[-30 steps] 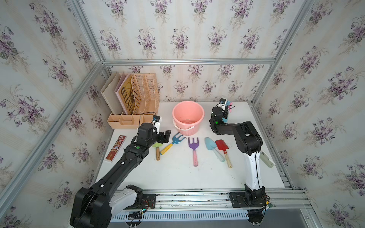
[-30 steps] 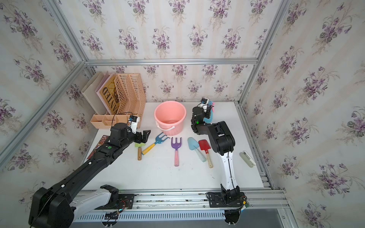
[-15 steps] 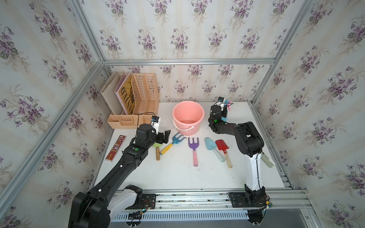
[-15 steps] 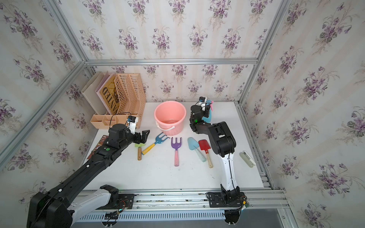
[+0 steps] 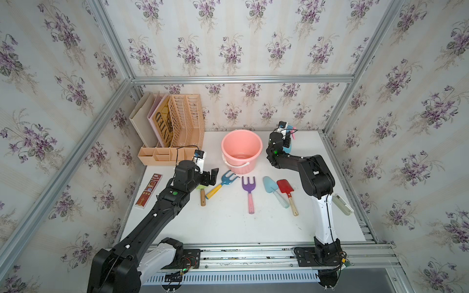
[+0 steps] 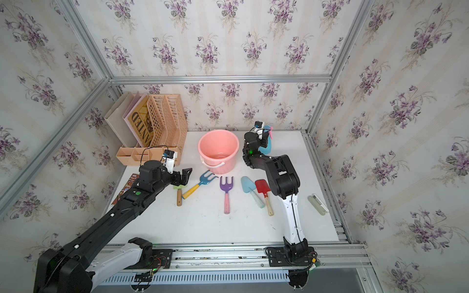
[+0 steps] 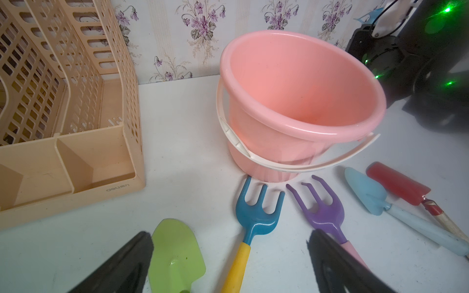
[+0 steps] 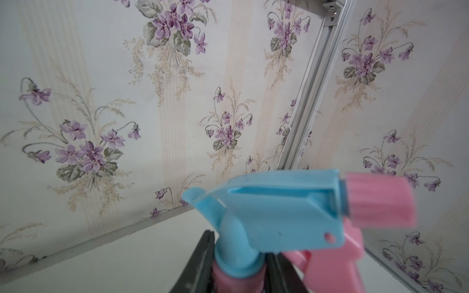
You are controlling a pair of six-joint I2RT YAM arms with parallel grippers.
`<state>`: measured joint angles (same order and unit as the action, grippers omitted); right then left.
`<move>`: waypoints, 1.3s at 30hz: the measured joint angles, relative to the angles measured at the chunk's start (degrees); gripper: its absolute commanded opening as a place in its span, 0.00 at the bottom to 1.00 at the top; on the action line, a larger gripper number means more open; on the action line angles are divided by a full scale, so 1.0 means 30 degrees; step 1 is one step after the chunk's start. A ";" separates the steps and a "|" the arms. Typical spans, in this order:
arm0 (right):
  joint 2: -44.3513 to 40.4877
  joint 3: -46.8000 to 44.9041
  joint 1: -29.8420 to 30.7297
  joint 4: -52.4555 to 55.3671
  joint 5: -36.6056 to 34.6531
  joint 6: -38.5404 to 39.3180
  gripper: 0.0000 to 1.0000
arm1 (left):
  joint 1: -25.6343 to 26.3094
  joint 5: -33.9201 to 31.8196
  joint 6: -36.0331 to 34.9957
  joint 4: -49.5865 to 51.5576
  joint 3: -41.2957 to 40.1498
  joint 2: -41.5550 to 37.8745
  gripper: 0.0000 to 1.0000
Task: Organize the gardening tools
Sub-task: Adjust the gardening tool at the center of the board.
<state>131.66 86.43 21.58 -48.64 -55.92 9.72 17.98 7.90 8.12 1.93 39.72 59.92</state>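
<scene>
Spray bottle (image 8: 279, 210) first: it's at the back of the table (image 5: 228, 223), just beside the pink bucket (image 5: 229, 142) on the right arm's side, with the right gripper (image 8: 239, 263) jaws closed on its pink neck. Since a second ago we see that wrist creep slightly toward the bucket, bottle along with it, so we reckon the carry is only starting; can't tell if it's off the table. Left gripper (image 7: 228, 236) has barely moved, jaws wide open and empty over the green shovel (image 7: 175, 251) and blue fork (image 7: 256, 215). Purple fork (image 7: 322, 213), trowel (image 5: 270, 185) and red shovel (image 5: 284, 186) lie untouched.
</scene>
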 measured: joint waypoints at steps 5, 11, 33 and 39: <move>0.1763 0.3075 -0.0597 0.0539 0.0423 0.0248 0.14 | 0.0000 -0.0219 -0.0058 0.0000 0.0051 0.0262 0.99; 0.3177 0.4685 -0.1268 0.1027 0.0998 -0.0022 0.16 | -0.0007 -0.0474 -0.0226 -0.0058 0.0262 0.0933 0.99; 0.2521 0.2565 -0.1413 0.1865 0.2127 -0.1603 0.77 | -0.0007 -0.0488 -0.0219 -0.0554 0.0146 0.1056 0.99; 0.1931 0.1756 -0.1217 0.2025 0.2157 -0.1654 0.91 | -0.0007 -0.0481 -0.0204 -0.0554 0.0015 0.0874 0.99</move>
<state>137.45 91.70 17.93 -42.57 -49.45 4.75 17.96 6.46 7.51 0.27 39.77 62.54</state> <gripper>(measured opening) 0.875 0.992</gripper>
